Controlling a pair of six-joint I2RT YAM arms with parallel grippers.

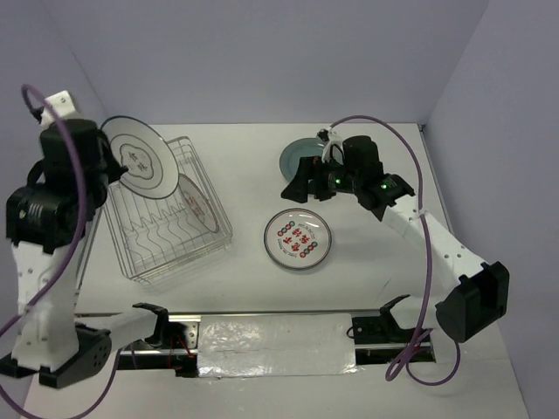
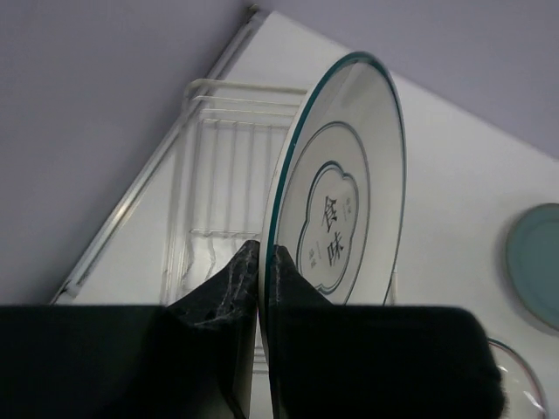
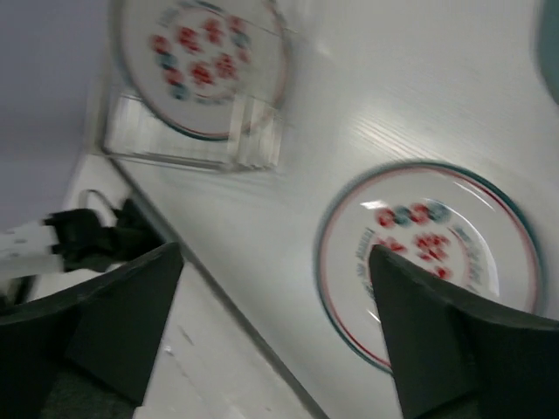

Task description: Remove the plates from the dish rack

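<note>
My left gripper [image 1: 120, 162] is shut on the rim of a white plate with dark blue pattern [image 1: 140, 157] and holds it upright above the back of the silver wire dish rack [image 1: 148, 262]. In the left wrist view my fingertips [image 2: 265, 262] pinch that plate [image 2: 349, 201]. A white plate with red centre marks [image 1: 197, 202] still leans in the rack. A red-and-teal floral plate [image 1: 298, 238] lies flat on the table. A grey-teal plate [image 1: 297, 154] lies behind it. My right gripper [image 1: 297, 186] is open and empty, high above the table between the grey-teal plate and the floral plate. In the right wrist view my gripper [image 3: 275, 253] hangs over the floral plate [image 3: 437, 227].
The rack [image 2: 218, 175] stands at the table's left side, close to the left wall. The rack and its plate [image 3: 201, 61] show blurred in the right wrist view. The arm bases and a foil-covered rail [image 1: 275, 343] run along the near edge.
</note>
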